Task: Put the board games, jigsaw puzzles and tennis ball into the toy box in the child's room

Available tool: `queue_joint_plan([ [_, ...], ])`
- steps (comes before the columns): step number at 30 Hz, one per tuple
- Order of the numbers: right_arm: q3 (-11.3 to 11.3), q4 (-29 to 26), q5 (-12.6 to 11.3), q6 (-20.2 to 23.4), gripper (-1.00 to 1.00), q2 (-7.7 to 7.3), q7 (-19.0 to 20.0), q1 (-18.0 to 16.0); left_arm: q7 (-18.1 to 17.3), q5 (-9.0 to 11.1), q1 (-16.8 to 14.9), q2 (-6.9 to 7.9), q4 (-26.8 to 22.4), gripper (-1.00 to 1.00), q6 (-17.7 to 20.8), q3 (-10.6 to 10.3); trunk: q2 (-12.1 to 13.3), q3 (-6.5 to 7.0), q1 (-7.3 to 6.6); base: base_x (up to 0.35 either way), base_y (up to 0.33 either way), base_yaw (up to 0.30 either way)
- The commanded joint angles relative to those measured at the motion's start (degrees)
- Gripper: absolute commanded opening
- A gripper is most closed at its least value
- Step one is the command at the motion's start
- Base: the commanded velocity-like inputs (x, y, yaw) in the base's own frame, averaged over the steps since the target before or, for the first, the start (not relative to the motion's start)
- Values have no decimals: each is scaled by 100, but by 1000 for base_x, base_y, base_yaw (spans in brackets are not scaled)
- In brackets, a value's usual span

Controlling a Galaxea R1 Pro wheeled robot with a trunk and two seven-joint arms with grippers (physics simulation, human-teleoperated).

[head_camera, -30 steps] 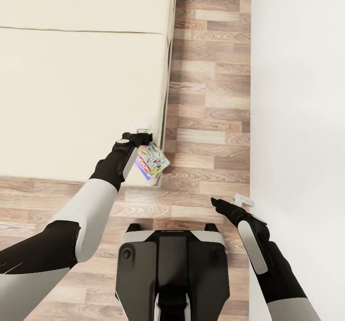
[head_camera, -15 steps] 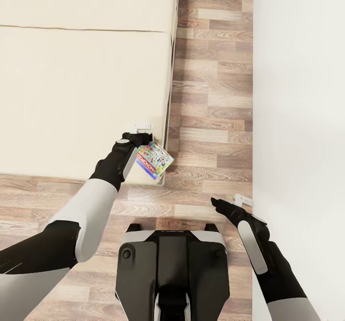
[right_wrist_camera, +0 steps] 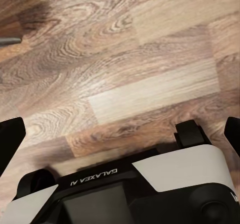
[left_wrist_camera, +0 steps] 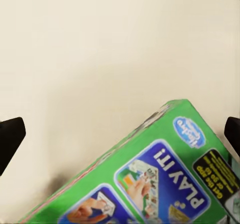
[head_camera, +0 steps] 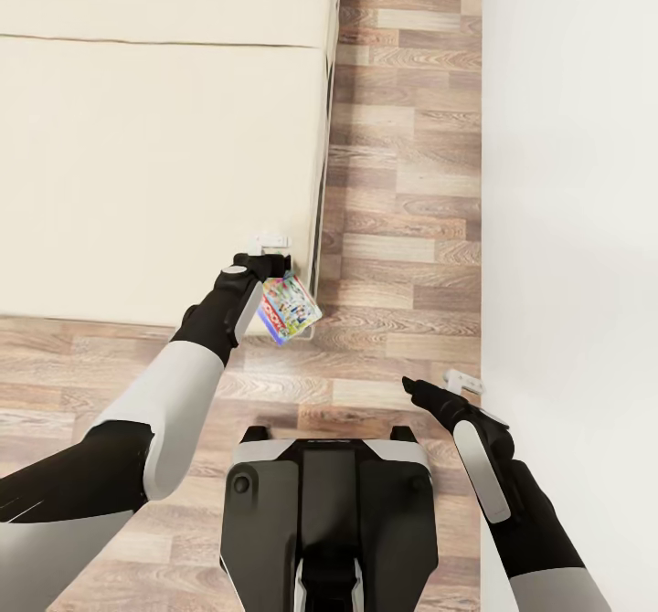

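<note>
While pinched at one edge for carrying to the toy box, board game hangs tilted from left gripper, beside the bed near corner. Right gripper: released, holding nothing, above floor.

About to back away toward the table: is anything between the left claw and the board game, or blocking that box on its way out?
Nothing visible stands between them: the left claw already holds the board game, which hangs tilted over the bed's corner. The wooden floor beside it shows no obstacle; the toy box is out of frame.
</note>
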Motion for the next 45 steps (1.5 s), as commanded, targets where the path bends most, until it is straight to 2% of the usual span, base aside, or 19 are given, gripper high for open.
queue_joint_plan([
  [1, 8, -8, -60, 11, 100, -1, -56, -2, 8, -57, 0, -1, -7, 100, 34, -5, -9, -6, 2, -88, 0, 0],
  [45, 44, -8, -51, 0, 100, 7, -56, -2, 8, -51, 1, -1, -5, 100, 33, -2, -9, -6, 2, -37, -14, 0],
])
